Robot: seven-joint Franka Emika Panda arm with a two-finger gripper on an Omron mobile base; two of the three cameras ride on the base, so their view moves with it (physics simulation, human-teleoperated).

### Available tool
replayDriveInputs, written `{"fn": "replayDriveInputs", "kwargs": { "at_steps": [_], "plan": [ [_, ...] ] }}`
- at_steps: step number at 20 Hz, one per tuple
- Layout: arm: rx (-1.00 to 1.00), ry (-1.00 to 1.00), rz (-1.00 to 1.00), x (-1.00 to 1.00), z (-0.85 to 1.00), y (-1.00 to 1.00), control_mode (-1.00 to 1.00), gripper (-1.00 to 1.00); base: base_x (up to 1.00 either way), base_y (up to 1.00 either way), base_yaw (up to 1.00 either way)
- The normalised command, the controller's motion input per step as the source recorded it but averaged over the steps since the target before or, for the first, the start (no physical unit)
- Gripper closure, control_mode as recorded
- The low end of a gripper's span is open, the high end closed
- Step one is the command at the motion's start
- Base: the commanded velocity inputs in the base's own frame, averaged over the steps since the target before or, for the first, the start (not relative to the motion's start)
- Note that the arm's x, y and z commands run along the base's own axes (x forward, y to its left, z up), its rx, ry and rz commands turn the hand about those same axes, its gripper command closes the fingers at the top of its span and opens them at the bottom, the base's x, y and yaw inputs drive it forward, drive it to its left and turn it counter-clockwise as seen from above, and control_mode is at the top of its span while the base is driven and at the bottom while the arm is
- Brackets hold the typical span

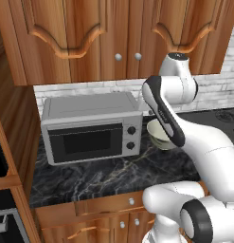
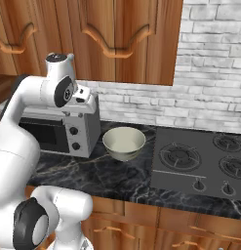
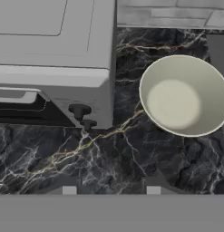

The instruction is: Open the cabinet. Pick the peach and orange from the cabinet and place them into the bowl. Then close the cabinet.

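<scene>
Doors shut, the reddish-brown wooden wall cabinet [image 1: 118, 38] hangs at twelve o'clock, high above the gripper [image 3: 111, 190], whose tips stand narrowly parted, holding nothing, facing down over the dark marbled surface [image 3: 109, 158]. The empty pale cream-green round bowl [image 3: 185, 95] sits at two o'clock beside the grey microwave [image 3: 50, 54].

One cabinet [image 1: 113, 38] with two doors and two knobs, one microwave [image 1: 90, 128], one bowl [image 2: 124, 142], one stove [image 2: 202, 163].
</scene>
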Motion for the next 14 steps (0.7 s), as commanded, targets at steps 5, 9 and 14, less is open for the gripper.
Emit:
{"fn": "replayDriveInputs", "kwargs": {
  "at_steps": [5,9,14],
  "plan": [
    [0.0,-0.2,0.0,-0.05,0.13,0.04,-1.0,-1.0,0.0,0.0,0.0],
    [0.04,-0.44,0.0,-0.42,0.47,0.0,-1.0,-1.0,0.0,0.0,0.0],
    [0.06,-0.45,0.0,-0.47,0.51,0.0,-1.0,-1.0,0.0,0.0,0.0]
  ]
}}
